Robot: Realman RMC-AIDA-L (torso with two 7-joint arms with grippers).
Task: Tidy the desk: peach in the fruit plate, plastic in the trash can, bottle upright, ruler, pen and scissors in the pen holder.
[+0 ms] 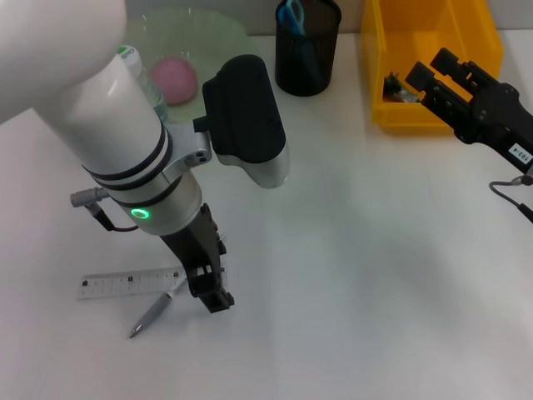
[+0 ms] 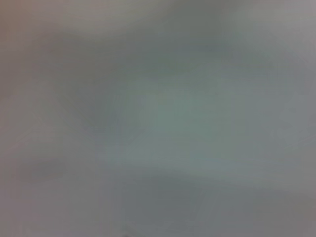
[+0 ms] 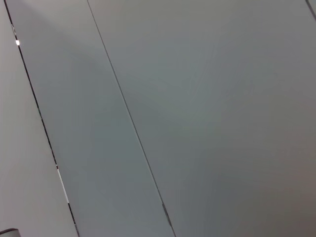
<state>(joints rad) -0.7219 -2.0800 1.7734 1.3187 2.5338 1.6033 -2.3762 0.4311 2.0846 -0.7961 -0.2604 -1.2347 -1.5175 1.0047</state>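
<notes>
Step in hand looks like the ruler/pen pickup. Left tool (image 1: 210,290) is down at the tabletop's near-left, right at the ruler's (image 1: 125,283) end, pen (image 1: 151,315) just beside it. Can't tell if its fingers are spread or pinching. Pen holder (image 1: 306,50) sits at the far edge, scissors (image 1: 292,17) already inside. Right tool (image 1: 433,79) hangs spread by the yellow bin (image 1: 379,83). Next: grip, lift, carry to holder.
</notes>
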